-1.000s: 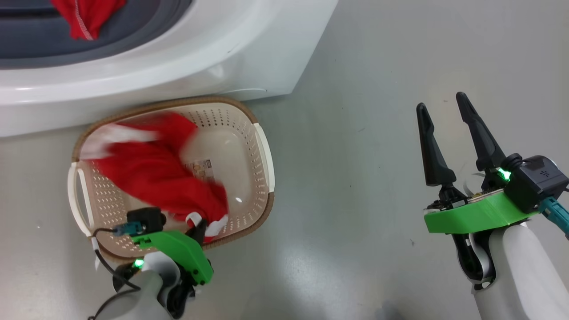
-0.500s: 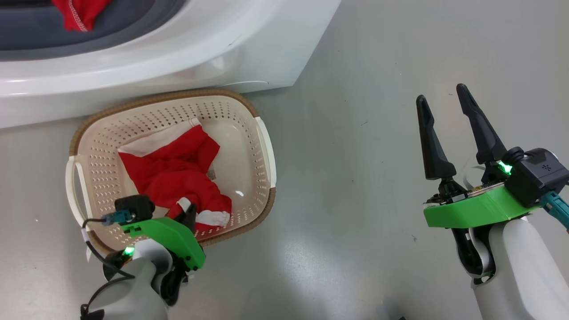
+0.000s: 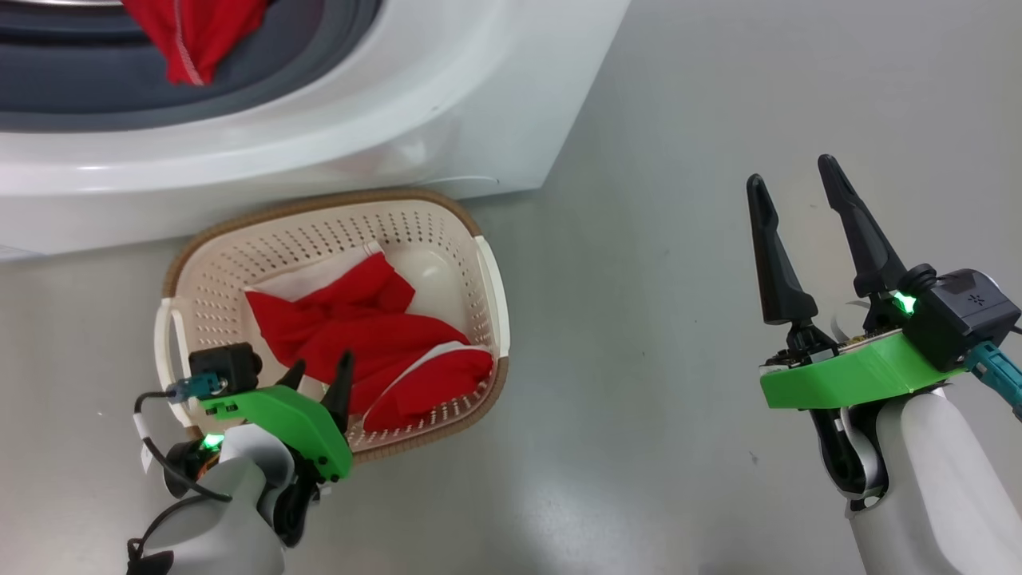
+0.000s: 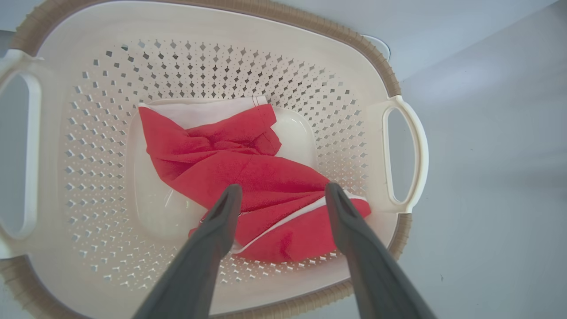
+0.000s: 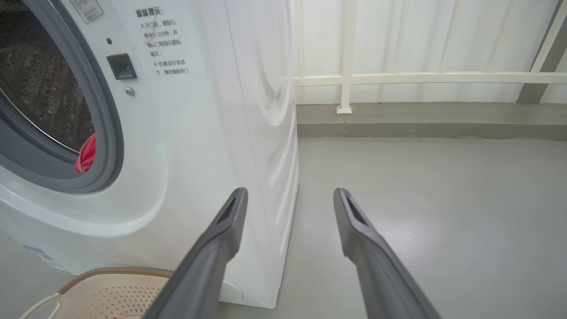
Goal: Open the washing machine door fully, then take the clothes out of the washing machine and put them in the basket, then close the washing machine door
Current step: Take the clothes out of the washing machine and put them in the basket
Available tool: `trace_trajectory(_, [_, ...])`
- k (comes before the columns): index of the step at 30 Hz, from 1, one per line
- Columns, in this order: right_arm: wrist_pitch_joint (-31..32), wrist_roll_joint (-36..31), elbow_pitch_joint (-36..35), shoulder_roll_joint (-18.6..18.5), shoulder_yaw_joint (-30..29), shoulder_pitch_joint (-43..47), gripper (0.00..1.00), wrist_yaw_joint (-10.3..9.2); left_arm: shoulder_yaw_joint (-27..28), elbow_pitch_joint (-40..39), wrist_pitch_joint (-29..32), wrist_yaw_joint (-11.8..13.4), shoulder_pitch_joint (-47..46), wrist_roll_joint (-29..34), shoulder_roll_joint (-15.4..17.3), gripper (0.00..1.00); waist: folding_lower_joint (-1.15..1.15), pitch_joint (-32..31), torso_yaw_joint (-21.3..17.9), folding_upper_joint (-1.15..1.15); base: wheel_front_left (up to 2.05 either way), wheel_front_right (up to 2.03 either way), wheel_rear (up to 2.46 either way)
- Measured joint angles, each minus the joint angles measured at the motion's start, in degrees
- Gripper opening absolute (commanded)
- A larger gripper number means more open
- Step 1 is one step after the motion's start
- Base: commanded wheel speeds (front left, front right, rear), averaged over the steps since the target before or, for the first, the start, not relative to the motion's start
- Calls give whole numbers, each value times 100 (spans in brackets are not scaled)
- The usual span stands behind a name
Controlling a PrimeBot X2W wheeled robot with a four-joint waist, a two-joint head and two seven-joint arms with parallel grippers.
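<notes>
Logged from the left wrist view: a bright red fabric garment (image 4: 248, 177) with thin white trim is crumpled on the bottom of the small cream-white perforated plastic basket (image 4: 199, 57) with the brown woven-look rim. It is spread from the middle towards one handle end. A white cloth piece (image 4: 208, 110) is partly covered by it on the far side.

The left gripper (image 4: 283, 188) is held over the basket's near edge with its two dark fingers spread apart. Nothing is clamped between them, and the red cloth lies beneath. Whether the fingertips touch the fabric cannot be told.

The basket is set on the smooth grey floor (image 3: 639, 319), just beside the base of the large white front-loading washing machine (image 3: 359, 104). A second red garment (image 3: 192, 32) is draped over the grey rubber ring (image 3: 303, 56) of the round opening. The perforated steel drum (image 5: 40, 79) is seen behind it in the right wrist view.

The right gripper (image 3: 790, 172) is held well apart from the basket, over bare floor to the machine's right. Its fingers are spread wide and nothing is held. A white railing (image 5: 398, 79) is seen beyond it along the wall.
</notes>
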Motion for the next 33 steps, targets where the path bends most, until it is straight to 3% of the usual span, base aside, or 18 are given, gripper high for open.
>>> trace_trajectory(9, [0, -51, 110, -2, -31, 169, 100, 0, 267, -639, -49, 79, 101, 542, 115, 100, 0, -582, 175, 0, 0, 0, 0])
trace_trajectory(20, [0, -52, 246, -1, -101, 565, 100, 0, 1056, -1964, -49, 269, 981, 1372, 192, 100, 0, -1319, 364, 0, 0, 0, 0])
trace_trajectory(25, [0, -49, 314, 1, -194, 787, 100, 0, 1642, -2973, -49, 416, 1555, 1933, 289, 100, 0, -1711, 419, 0, 0, 0, 0])
trace_trajectory(33, [0, -47, 366, 9, -296, 1089, 100, 0, 2418, -4454, -49, 436, 2463, 2646, 319, 100, 0, -2265, 417, 0, 0, 0, 0])
